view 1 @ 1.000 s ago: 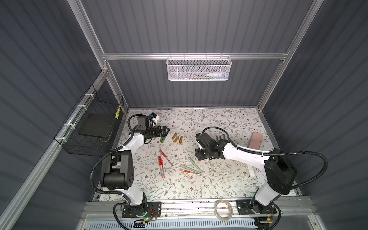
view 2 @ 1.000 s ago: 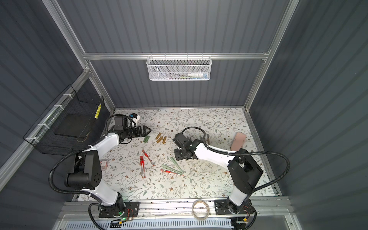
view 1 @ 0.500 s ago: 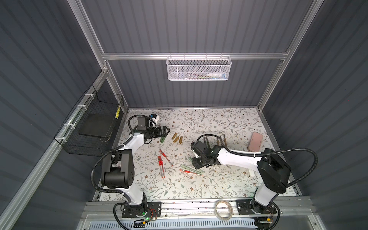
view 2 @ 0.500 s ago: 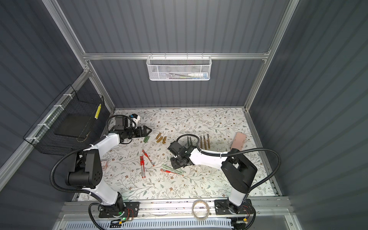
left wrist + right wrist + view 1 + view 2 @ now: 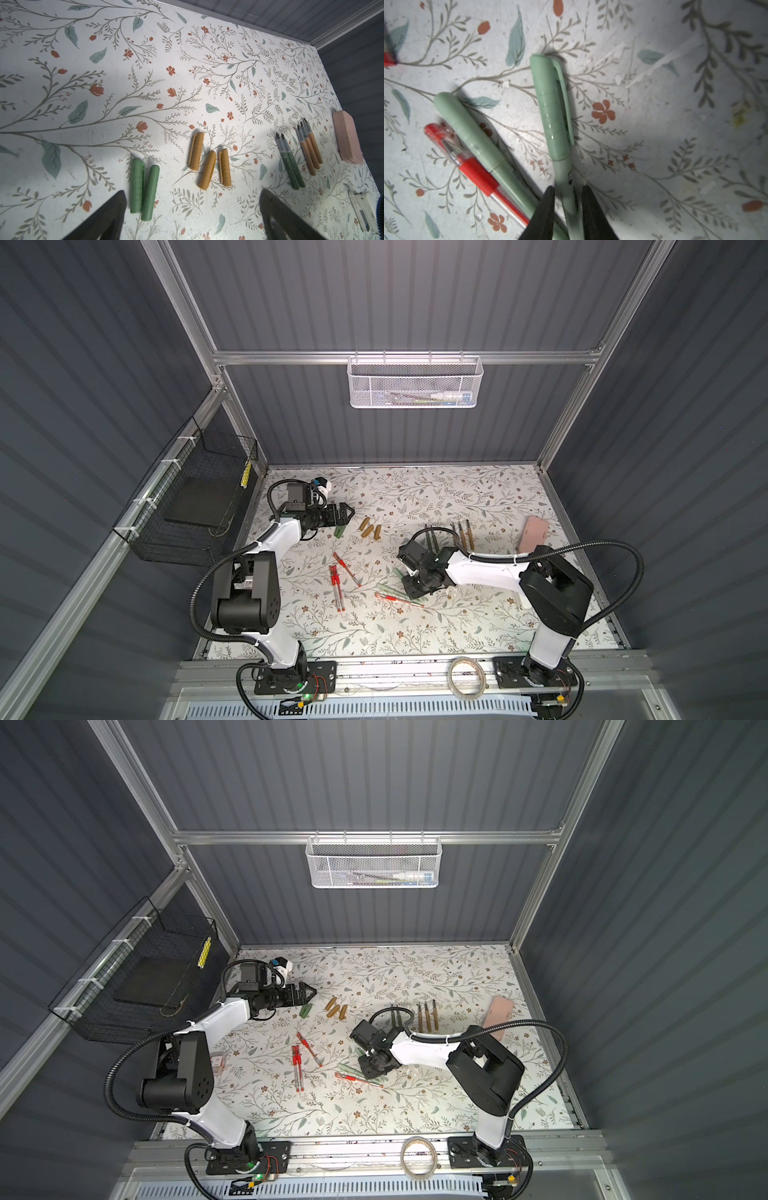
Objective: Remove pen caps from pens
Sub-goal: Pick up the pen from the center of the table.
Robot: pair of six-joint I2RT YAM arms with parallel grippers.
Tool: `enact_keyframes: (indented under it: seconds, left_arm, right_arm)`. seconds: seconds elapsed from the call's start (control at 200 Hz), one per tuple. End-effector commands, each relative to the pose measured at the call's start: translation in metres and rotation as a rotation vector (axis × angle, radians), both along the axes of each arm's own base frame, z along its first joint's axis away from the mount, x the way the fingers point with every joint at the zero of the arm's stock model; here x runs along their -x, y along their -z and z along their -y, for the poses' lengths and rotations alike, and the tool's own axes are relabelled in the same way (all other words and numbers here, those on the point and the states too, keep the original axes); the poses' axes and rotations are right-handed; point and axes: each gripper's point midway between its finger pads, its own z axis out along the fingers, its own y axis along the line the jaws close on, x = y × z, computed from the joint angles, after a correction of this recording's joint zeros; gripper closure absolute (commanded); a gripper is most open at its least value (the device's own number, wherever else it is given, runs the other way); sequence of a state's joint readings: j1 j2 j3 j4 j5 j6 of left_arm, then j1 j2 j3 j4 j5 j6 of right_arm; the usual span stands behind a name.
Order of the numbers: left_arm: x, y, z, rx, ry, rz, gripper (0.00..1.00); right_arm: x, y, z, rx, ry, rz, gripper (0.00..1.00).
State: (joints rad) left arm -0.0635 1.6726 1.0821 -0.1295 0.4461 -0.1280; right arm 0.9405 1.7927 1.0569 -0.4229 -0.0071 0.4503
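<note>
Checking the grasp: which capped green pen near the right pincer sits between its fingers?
The green pen with its clip showing: its barrel runs between the fingers of the right pincer. The other green pen lies beside the red pen.

Dark ribbed walls (image 5: 374, 302), floral tabletop (image 5: 415, 489) — white mesh basket (image 5: 415, 383).

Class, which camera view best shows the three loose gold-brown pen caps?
Left wrist view: the gold-brown pen caps lie large, clips visible. Both top views show them tiny; right wrist view misses them.
</note>
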Motion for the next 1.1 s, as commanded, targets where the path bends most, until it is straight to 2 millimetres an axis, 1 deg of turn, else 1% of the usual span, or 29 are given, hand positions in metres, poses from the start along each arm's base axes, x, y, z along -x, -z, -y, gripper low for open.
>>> enact_keyframes:
  seconds: [0.0, 0.06, 0.175, 0.225, 0.305, 0.415, 0.485, 0.545, 0.66, 0.7, 0.715, 0.745, 0.816, 0.911, 1.026, 1.096]
  left_arm:
    - [-0.007, -0.007, 0.0, 0.013, 0.004, 0.004, 0.0]
    - [-0.006, -0.011, 0.0, 0.009, 0.012, 0.013, 0.0]
    - [-0.006, -0.006, -0.002, -0.001, 0.005, 0.013, 0.0]
    - [-0.006, -0.01, 0.0, 0.018, 0.003, 0.011, 0.0]
    - [-0.001, -0.021, 0.012, 0.083, 0.05, 0.014, 0.0]
    - [0.002, -0.029, 0.025, 0.186, 0.089, 0.022, 0.0]
    - [0.004, -0.037, 0.032, 0.251, 0.103, 0.009, 0.0]
    - [0.008, -0.047, 0.039, 0.31, 0.131, 0.009, 0.0]
    - [0.015, -0.058, 0.052, 0.432, 0.181, 0.018, 0.01]
    - [0.015, -0.061, 0.054, 0.462, 0.183, 0.014, 0.02]
    - [0.016, -0.062, 0.055, 0.47, 0.184, 0.01, 0.02]
    - [0.018, -0.064, 0.057, 0.487, 0.195, 0.006, 0.03]
    - [0.023, -0.071, 0.065, 0.512, 0.239, 0.015, 0.05]
    - [0.032, -0.073, 0.081, 0.539, 0.303, 0.023, 0.06]
    - [0.047, -0.088, 0.104, 0.601, 0.407, 0.019, 0.08]
    - [0.056, -0.092, 0.114, 0.623, 0.464, 0.021, 0.1]
  right_arm:
    - [0.001, 0.01, 0.015, 0.103, -0.011, -0.004, 0.79]
    - [-0.004, 0.009, 0.019, 0.12, -0.011, 0.019, 0.83]
    - [-0.015, 0.008, 0.025, 0.118, 0.005, 0.04, 0.89]
    - [-0.019, 0.005, 0.028, 0.122, 0.016, 0.039, 0.9]
    - [-0.027, -0.008, 0.028, 0.109, 0.016, 0.062, 0.92]
    - [-0.041, -0.025, 0.026, 0.059, 0.023, 0.099, 0.94]
    - [-0.05, -0.039, 0.025, 0.031, 0.043, 0.113, 0.94]
    - [-0.057, -0.052, 0.023, -0.005, 0.057, 0.142, 0.94]
    - [-0.07, -0.076, 0.01, -0.137, 0.082, 0.186, 0.94]
    - [-0.073, -0.081, 0.01, -0.165, 0.099, 0.183, 0.94]
    - [-0.078, -0.087, 0.005, -0.195, 0.104, 0.201, 0.94]
    - [-0.081, -0.095, 0.001, -0.224, 0.109, 0.211, 0.94]
    - [-0.085, -0.112, -0.007, -0.29, 0.104, 0.242, 0.94]
    - [-0.092, -0.134, -0.018, -0.416, 0.094, 0.275, 0.95]
    - [-0.094, -0.157, -0.023, -0.559, 0.096, 0.267, 0.96]
    - [-0.093, -0.168, -0.025, -0.634, 0.078, 0.285, 0.97]
